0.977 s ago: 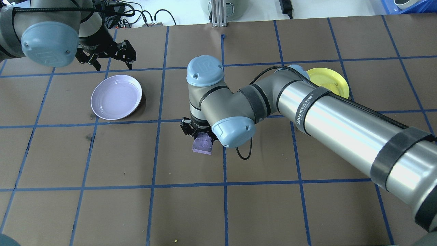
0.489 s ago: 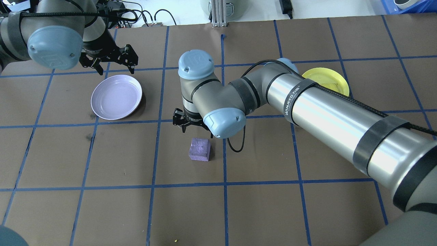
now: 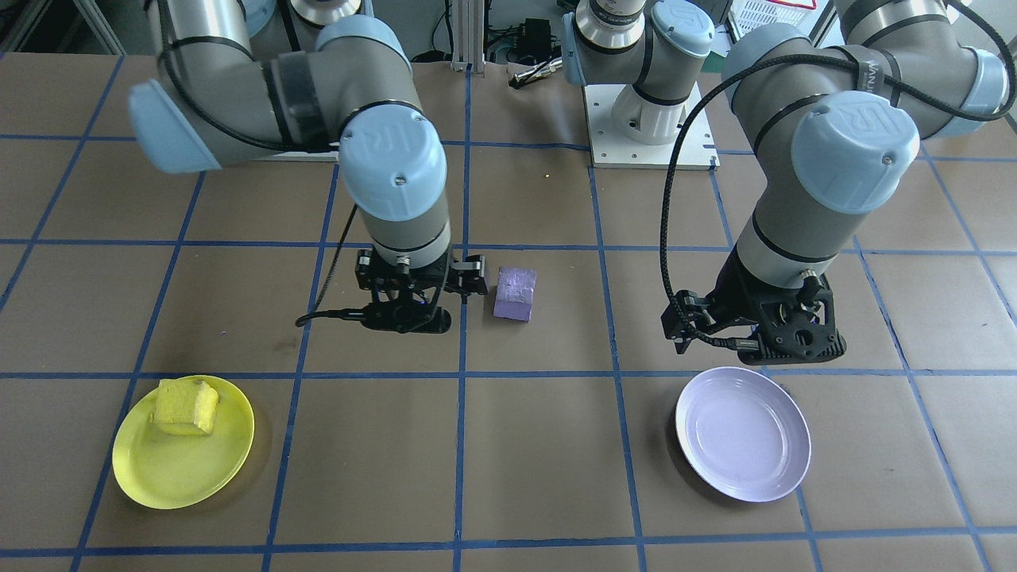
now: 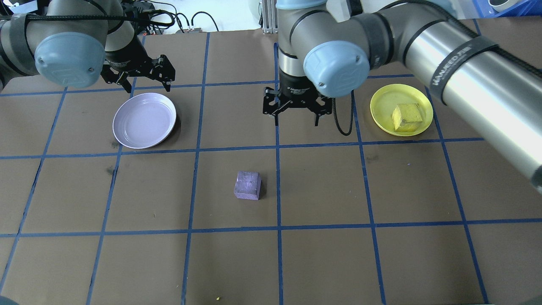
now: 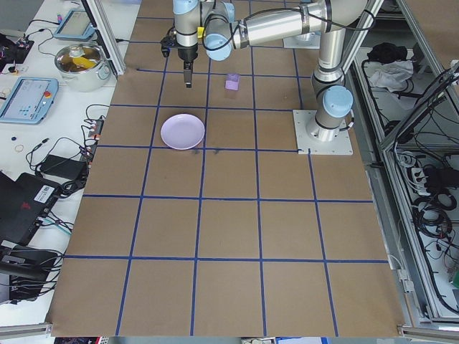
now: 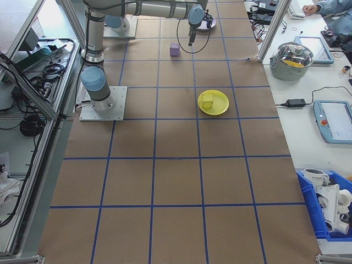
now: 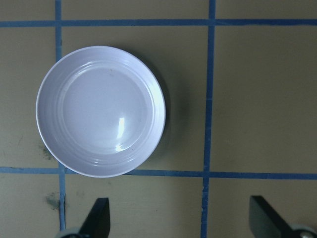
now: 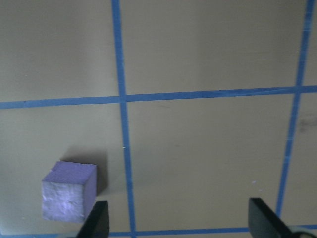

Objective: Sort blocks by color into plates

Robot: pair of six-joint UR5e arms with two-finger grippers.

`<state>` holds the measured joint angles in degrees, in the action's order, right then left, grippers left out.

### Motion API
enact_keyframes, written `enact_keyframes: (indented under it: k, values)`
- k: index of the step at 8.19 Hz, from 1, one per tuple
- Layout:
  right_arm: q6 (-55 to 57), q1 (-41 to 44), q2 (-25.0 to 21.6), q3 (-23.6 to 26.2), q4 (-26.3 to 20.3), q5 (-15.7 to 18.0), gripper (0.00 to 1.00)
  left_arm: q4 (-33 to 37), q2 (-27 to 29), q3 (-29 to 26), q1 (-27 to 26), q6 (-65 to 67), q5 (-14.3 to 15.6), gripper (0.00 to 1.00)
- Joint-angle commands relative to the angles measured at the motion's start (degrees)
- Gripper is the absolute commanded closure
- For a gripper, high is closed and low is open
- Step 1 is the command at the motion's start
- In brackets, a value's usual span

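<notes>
Purple block (image 4: 247,185) alone on counter (image 4: 127,262), mid-grid, well apart from lavender plate (image 4: 144,120). Judged light, soft foam, rough-edged; best taken across opposite flat sides. Yellow block (image 4: 406,116) in yellow plate (image 4: 383,96). Right gripper (image 4: 295,113) spread wide, empty, raised. Left gripper (image 4: 146,80) spread, empty, beside lavender plate.

Lighting: bright, even, from above. Shadows: short and soft beside the purple block (image 4: 247,185) and the lavender plate (image 4: 144,120). Glare: white highlight on that plate's glossy surface; sheen along the right arm's metal tube (image 4: 474,72). Focus: exterior views sharp; wrist views slightly soft, fingertips blurred.
</notes>
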<state>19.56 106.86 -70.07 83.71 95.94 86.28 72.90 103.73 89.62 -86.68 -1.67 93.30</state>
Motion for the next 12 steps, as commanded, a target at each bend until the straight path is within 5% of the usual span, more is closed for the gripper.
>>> enact_keyframes:
  k: [1, 3, 5, 12]
  values:
    - [-13.30, -9.02, -11.62, -0.48, -13.01, 1.87, 0.00, -0.12, -0.28, 3.18, -6.10, 1.57, -1.81, 0.00]
    - [-13.23, -9.03, -19.55, -0.13, -15.26, 5.38, 0.00, 0.05, -1.06, 6.34, -11.21, 2.63, -2.33, 0.00]
    - [-13.41, -9.30, -19.67, -0.04, -15.26, 5.83, 0.00, -0.47, 0.68, 9.77, -13.59, 5.51, -6.00, 0.00]
    - [-12.97, -9.65, -19.48, 3.30, -12.45, 6.01, 0.00, -1.62, 1.48, 16.90, -19.57, 6.50, -6.28, 0.00]
